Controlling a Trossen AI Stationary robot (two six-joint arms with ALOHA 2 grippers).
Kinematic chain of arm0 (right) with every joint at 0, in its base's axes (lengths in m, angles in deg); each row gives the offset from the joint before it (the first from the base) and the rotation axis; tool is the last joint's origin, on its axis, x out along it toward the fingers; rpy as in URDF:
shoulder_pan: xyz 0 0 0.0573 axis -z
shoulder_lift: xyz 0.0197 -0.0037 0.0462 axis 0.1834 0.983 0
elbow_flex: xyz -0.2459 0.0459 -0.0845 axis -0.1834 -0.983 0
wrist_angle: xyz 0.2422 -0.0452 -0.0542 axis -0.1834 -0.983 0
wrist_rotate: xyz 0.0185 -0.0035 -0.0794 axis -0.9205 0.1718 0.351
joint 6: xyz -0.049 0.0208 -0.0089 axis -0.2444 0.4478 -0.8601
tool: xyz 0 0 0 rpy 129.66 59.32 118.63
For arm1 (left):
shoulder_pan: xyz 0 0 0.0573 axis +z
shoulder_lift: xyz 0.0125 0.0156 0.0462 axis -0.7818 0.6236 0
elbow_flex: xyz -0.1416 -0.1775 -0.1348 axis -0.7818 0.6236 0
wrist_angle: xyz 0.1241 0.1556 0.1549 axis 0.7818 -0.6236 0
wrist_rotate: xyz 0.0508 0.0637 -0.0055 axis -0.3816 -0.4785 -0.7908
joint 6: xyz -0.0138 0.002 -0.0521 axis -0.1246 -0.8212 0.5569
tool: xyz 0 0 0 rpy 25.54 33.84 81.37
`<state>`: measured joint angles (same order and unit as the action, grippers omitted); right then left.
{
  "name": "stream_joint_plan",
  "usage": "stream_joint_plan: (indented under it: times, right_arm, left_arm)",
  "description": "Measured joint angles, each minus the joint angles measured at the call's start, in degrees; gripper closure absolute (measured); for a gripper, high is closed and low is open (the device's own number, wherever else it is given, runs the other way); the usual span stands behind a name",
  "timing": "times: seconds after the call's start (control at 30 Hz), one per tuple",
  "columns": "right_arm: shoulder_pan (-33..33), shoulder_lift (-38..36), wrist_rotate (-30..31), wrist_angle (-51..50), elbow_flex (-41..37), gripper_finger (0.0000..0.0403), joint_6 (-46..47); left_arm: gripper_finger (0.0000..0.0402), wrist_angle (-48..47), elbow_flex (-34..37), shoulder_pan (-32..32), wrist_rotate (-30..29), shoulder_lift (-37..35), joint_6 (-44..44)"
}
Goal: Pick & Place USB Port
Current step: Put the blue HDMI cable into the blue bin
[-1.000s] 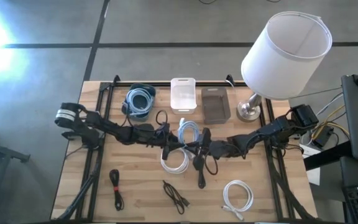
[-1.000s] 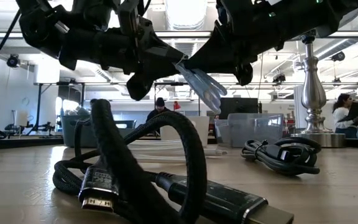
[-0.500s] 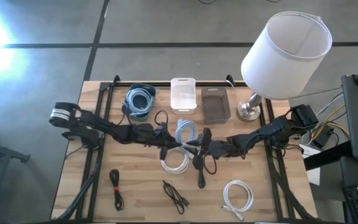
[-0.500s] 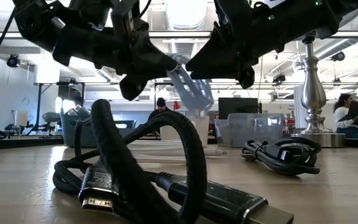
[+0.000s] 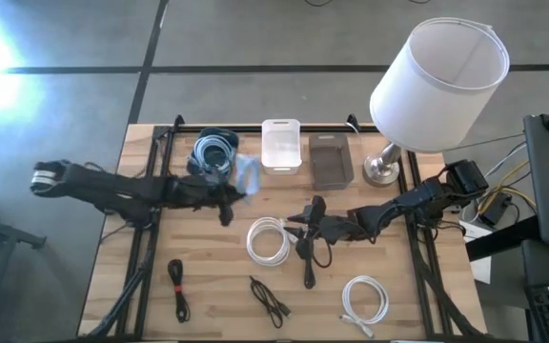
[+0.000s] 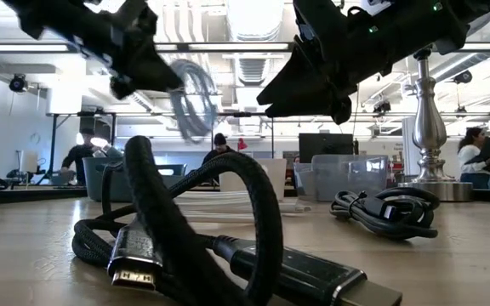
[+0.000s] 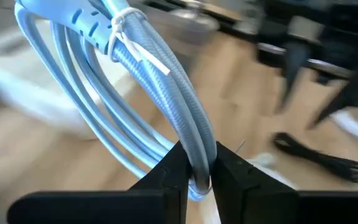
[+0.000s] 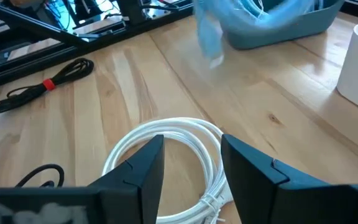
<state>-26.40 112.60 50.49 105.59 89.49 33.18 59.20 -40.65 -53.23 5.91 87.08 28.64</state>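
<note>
**Blue cable carried from centre toward blue bin**

The left gripper was found withdrawn from the counter's centre, where it had been a second earlier, toward the blue bin. Its jaws were clamped on the light-blue cable coil, held aloft. Placement was judged imminent, not done. The right gripper remained raised near the white cable coil, jaws apart and empty. No legible brand or writing was noted.

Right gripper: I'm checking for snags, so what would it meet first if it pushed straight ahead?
Most likely the white coiled cable, lying on the table just beyond the open right gripper; how low the gripper sits is unclear.
</note>
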Motion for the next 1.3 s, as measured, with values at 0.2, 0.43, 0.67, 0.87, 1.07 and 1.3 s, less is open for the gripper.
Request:
stream_joint_plan:
  times: [0.2, 0.43, 0.67, 0.87, 1.07, 1.3]
  right_arm:
    - [0.0, 0.0, 0.0, 0.2, 0.0, 0.0256, 0.0]
    - [0.0, 0.0, 0.0, 0.2, 0.0, 0.0263, -0.9]
    - [0.1, 0.0, 0.0, 0.4, 0.0, 0.0261, -4.1]
    - [0.6, 0.0, 0.0, 0.4, 0.0, 0.0267, -4.1]
    - [1.0, 0.0, 0.0, 0.4, 0.0, 0.027, -4.0]
    - [1.0, 0.0, -0.2, 0.4, 0.0, 0.0272, -3.9]
  left_arm:
    - [0.0348, -6.4, 3.0, 5.5, -5.9, -11.1, -0.8]
    - [0.0351, -4.5, 8.8, 21.4, 7.1, -18.1, -2.5]
    - [0.0352, 9.0, 17.5, 41.4, 30.3, -15.9, -4.6]
    - [0.035, 12.1, 21.2, 54.4, 41.5, -14.4, -4.1]
    - [0.0346, 12.2, 23.2, 58.6, 46.0, -13.5, -5.3]
    - [0.0337, 11.7, 24.0, 58.7, 41.7, -13.0, -7.2]
